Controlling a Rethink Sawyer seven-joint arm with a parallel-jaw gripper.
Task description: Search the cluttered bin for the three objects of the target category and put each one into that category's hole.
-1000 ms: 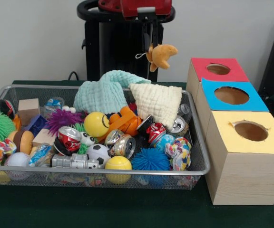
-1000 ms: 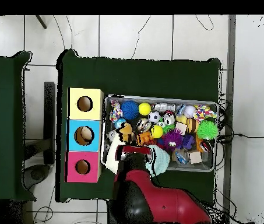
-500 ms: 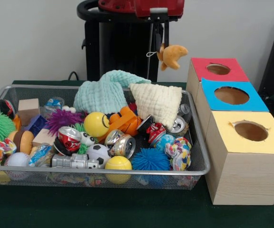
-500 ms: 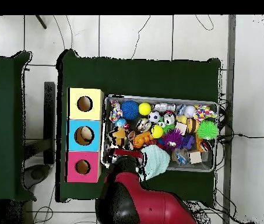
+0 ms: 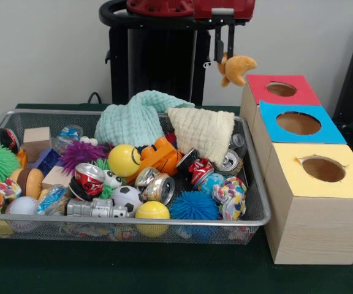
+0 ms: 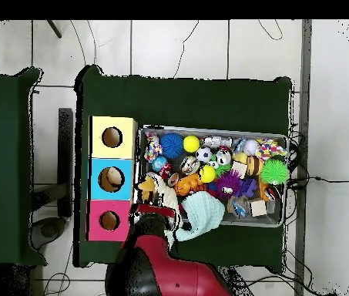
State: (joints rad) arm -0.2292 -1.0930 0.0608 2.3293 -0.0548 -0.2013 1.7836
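Observation:
My gripper (image 5: 224,54) hangs high above the bin's far right corner, shut on a small orange plush toy (image 5: 236,68) that dangles just left of the red box (image 5: 280,90). From above, the plush toy (image 6: 146,186) shows at the bin's left edge, beside the blue box (image 6: 111,179), with the arm (image 6: 156,254) covering the gripper itself. The wire bin (image 5: 256,202) holds balls, crushed cans, spiky toys, wooden blocks and two folded cloths. Red, blue and yellow boxes (image 5: 323,169), each with a round hole, stand in a row to the right of the bin.
A mint cloth (image 5: 136,116) and a cream cloth (image 5: 204,131) are piled at the bin's back. The blue box (image 5: 299,124) sits between red and yellow. Dark green cloth covers the table (image 5: 133,269). Cables run over the floor (image 6: 185,46).
The gripper has carried the orange plush to the right, from over the bin's back middle towards the red box, staying at about the same height.

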